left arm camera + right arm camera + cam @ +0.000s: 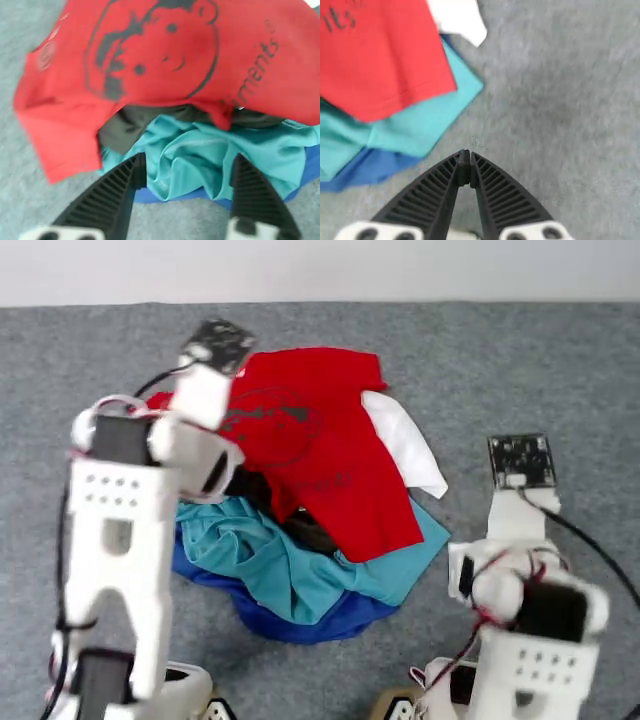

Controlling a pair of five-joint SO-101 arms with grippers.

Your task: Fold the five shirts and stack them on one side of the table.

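A pile of shirts lies in the middle of the grey table. The red shirt (320, 440) with a dark cartoon print (150, 50) is spread on top. A white shirt (405, 440) pokes out at its far right. Under the red one lie a crumpled dark shirt (125, 127), a teal shirt (290, 555) and, lowest, a blue shirt (310, 622). My left gripper (190, 162) hangs open above the teal folds (195, 160) at the pile's left side, holding nothing. My right gripper (465, 159) is shut and empty over bare table, right of the teal shirt's corner (420, 130).
The grey cloth-covered table (540, 370) stretches bare to the right of and behind the pile. The left arm (130, 500) stands tall over the pile's left edge. At the front right, apart from the shirts, sits the right arm (520, 590).
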